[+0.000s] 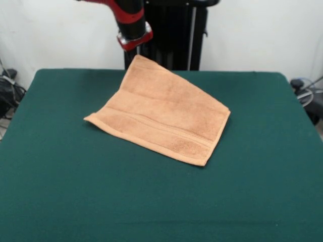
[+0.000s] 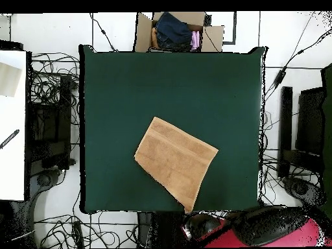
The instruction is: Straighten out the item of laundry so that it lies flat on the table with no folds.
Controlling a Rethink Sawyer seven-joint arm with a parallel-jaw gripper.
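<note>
The light orange-tan towel point(image 1: 161, 113) lies in the middle of the dark green table point(image 1: 60, 191), spread as a slanted four-sided shape with band stripes near its near hem. Its far corner is lifted off the table, up to my gripper point(image 1: 137, 50), which hangs from the red and black arm at the top and is shut on that corner. The fingertips are mostly hidden by the cloth. In the overhead view the towel point(image 2: 175, 159) runs from mid-table to the table's point(image 2: 117, 84) edge nearest the robot, where the arm point(image 2: 259, 230) shows.
The black pedestal point(image 1: 171, 35) stands behind the table's far edge. In the overhead view a cardboard box of clothes point(image 2: 178, 31) sits beyond the opposite edge, cables point(image 2: 55, 84) lie on the floor, and a white surface point(image 2: 11, 123) is at the left.
</note>
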